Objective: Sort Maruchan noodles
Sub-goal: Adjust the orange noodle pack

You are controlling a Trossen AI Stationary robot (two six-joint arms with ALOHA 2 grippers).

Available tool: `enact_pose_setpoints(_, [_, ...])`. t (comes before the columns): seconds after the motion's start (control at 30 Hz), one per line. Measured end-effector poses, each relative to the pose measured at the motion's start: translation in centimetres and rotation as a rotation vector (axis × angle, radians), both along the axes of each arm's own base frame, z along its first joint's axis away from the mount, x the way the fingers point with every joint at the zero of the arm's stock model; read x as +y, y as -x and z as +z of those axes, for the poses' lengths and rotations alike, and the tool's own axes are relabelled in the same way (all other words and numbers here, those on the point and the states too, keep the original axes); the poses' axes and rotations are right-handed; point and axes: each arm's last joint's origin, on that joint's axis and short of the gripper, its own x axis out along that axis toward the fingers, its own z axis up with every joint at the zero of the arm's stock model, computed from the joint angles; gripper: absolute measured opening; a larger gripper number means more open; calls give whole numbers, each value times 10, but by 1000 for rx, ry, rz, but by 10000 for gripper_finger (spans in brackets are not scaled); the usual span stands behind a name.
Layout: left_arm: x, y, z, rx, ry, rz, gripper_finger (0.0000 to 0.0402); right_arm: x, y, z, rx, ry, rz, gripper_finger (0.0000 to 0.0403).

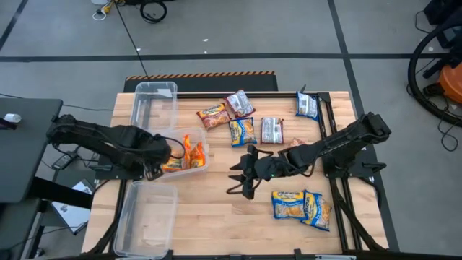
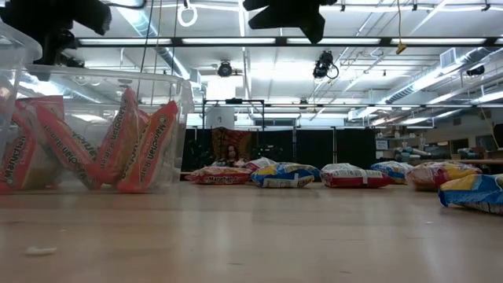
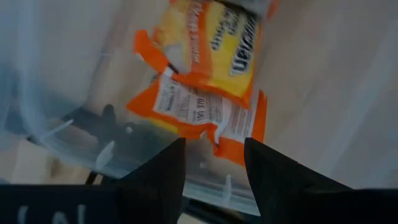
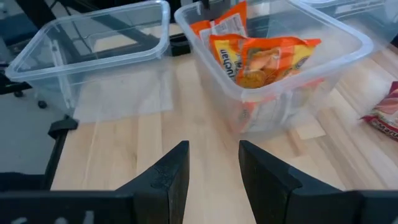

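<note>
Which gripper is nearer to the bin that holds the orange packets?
Left. The left gripper hangs at the bin right over the orange packets, fingers apart, empty. The right gripper is open over bare table, apart from it.

I see even, bright overhead light from ceiling strips (image 2: 259, 41), which glare white in the low view. Shadows on the table (image 1: 216, 217) are soft. My left wrist view is smeared and blurry; the orange packets (image 3: 205, 74) lack focus.

Grey floor (image 1: 289, 29) with dark lines; ceiling strip lights (image 2: 409, 43) glow.
</note>
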Motion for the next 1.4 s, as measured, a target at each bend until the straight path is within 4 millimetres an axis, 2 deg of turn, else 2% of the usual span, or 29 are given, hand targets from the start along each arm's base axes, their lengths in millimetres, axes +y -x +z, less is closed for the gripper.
enact_pose_setpoints(0.17, [9, -24, -12, 22, -2, -33, 160, -6, -2, 0, -1, -6, -21, 145])
enact_pose_setpoints(0.3, [10, -35, -22, 100, -16, -343, 160, -6, -2, 0, -5, -4, -24, 145])
enact_pose_setpoints(0.43, [10, -38, -25, 141, -17, -631, 160, -5, -1, 0, 3, -3, -21, 145])
enact_pose_setpoints(0.67, [9, -46, -28, 98, -59, -1031, 160, -5, 0, -2, 28, 6, -13, 145])
enact_pose_setpoints(0.77, [9, -45, -34, 156, -37, -1075, 160, -4, 1, -3, 32, 7, -12, 145])
enact_pose_setpoints(1.07, [19, -44, -36, 181, -10, -1110, 160, -4, 5, -15, 63, -12, -26, 146])
enact_pose_setpoints(1.27, [23, -43, -36, 154, 65, -1129, 160, -4, 5, -16, 58, -26, -33, 145])
enact_pose_setpoints(1.4, [23, -36, -54, 222, 120, -1183, 160, -4, 4, -14, 39, -34, -33, 145])
